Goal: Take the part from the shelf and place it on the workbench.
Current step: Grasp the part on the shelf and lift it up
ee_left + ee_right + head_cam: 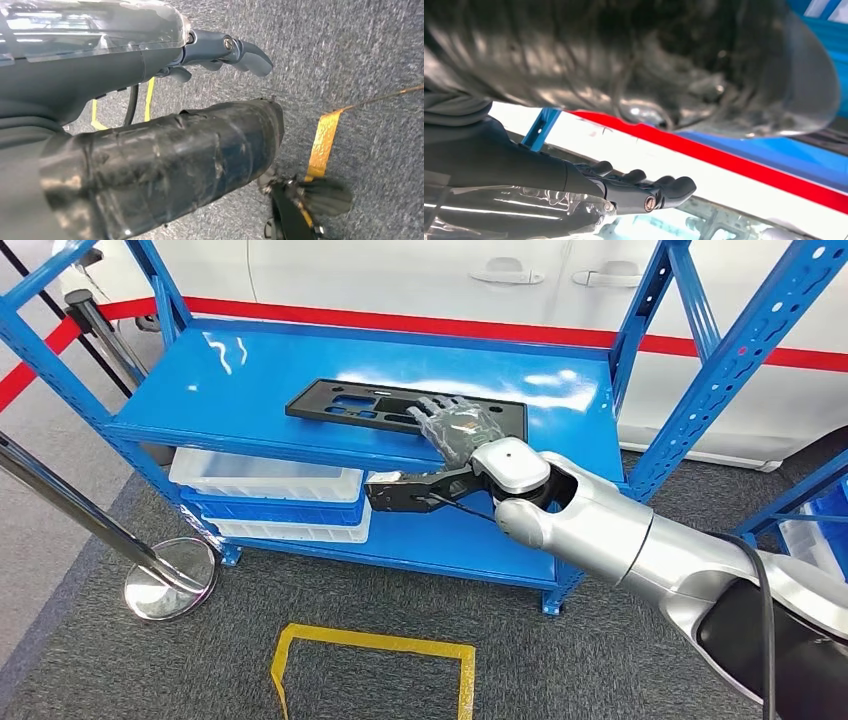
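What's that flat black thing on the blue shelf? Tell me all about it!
The part is a long, flat black panel, plastic by its look, with several cut-out holes. It lies flat on the top shelf, slightly slanted to the front edge. The right robot hand hovers above the shelf, fingers spread; it isn't touching the part.

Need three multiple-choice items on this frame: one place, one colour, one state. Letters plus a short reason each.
1. Where is the black part?
A. top shelf level
B. floor
C. inside a white bin

2. What colour is the shelf?
A. red
B. blue
C. green

3. What is the right hand doing?
A. hanging by the floor
B. hovering above the shelf, part not lifted
C. carrying the part in the air

Key: 1 A, the part lies flat on the top level. 2 B, frame and boards are blue. 3 B, the fingers are in the air, clear of the part, which sits flat on the shelf.
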Robot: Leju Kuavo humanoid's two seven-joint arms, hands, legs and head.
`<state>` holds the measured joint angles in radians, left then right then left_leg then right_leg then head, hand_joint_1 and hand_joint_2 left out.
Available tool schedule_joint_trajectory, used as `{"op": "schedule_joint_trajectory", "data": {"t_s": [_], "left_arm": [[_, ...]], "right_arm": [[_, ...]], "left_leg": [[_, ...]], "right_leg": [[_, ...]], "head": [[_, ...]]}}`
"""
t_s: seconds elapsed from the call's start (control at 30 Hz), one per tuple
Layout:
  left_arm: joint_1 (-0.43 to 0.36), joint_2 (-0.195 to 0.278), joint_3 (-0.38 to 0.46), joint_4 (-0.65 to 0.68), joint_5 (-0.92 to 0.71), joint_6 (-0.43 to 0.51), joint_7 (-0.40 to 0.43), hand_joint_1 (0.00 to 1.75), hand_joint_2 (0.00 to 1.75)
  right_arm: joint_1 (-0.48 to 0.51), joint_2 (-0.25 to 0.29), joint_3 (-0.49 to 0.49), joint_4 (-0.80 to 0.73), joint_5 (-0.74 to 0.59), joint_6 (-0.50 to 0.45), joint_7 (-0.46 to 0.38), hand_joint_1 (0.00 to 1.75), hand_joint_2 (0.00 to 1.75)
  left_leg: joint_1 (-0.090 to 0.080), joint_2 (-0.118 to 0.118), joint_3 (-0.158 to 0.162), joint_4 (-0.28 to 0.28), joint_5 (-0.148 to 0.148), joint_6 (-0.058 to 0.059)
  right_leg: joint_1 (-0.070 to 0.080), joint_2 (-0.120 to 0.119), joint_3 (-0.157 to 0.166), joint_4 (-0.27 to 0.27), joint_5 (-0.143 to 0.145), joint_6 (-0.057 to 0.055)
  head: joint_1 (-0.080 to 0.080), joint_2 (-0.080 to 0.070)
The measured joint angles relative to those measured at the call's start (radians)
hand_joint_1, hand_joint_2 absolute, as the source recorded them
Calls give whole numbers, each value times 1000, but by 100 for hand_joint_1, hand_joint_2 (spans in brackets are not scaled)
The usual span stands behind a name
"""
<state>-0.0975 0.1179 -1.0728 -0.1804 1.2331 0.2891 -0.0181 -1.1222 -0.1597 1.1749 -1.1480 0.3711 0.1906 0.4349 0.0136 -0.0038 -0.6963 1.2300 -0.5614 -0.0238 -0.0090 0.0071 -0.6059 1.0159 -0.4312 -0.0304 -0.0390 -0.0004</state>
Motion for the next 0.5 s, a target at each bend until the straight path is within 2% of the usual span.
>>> {"op": "schedule_joint_trajectory", "data": {"t_s": [0.03, 0.07, 0.1, 0.17, 0.2, 0.27, 0.37, 0.43, 0.5], "left_arm": [[1, 0, 0, 0, 0, 0, 0, 0, 0], [2, 0, 0, 0, 0, 0, 0, 0, 0], [3, 0, 0, 0, 0, 0, 0, 0, 0], [4, 0, 0, 0, 0, 0, 0, 0, 0], [3, 1, 0, 0, 0, 0, 0, 0, 0], [1, 1, 0, 0, 0, 0, 0, 0, 0], [1, 0, 0, 0, 1, 0, 1, 0, 0], [1, 0, 0, 0, 1, 0, 1, 0, 0], [0, 0, 0, 0, 1, 0, 1, 0, 0]], "right_arm": [[3, 0, 0, 0, -2, -1, 0, 0, 0], [7, 0, -1, 0, -4, -1, 0, 0, 0], [9, 0, -2, 0, -4, -2, 0, 0, 0], [9, -1, -7, 0, -5, -3, 0, 0, 0], [9, -1, -9, 0, -6, -4, 0, 0, 0], [8, -1, -12, 1, -9, -7, 0, 0, 0], [7, -1, -13, 1, -12, -11, 0, 0, 0], [5, -2, -14, 2, -12, -14, 0, 0, 0], [6, -2, -14, 3, -12, -15, -1, 0, 0]], "left_leg": [[0, 0, -27, 43, -7, -2], [1, 0, -37, 51, 6, -4], [2, 0, -28, 19, 37, -4], [2, 0, 27, -107, 108, 0], [0, -1, 53, -164, 126, 5], [-5, -3, 76, -210, 127, 15], [-1, -2, 83, -220, 127, 32], [2, 0, 91, -227, 127, 43], [1, 0, 94, -228, 124, 50]], "right_leg": [[0, 0, 2, 1, -2, -1], [0, 1, 3, 2, -4, -1], [0, 2, 6, 3, -8, 0], [1, 4, 12, 8, -16, 5], [2, 4, 13, 11, -20, 9], [5, 5, 13, 11, -24, 17], [6, 4, 12, 15, -32, 30], [6, 2, -18, 82, -70, 38], [4, 1, -87, 212, -122, 42]], "head": [[0, 0], [0, 0], [0, 0], [0, 0], [0, 0], [0, 0], [2, 0], [4, 0], [5, 0]]}}
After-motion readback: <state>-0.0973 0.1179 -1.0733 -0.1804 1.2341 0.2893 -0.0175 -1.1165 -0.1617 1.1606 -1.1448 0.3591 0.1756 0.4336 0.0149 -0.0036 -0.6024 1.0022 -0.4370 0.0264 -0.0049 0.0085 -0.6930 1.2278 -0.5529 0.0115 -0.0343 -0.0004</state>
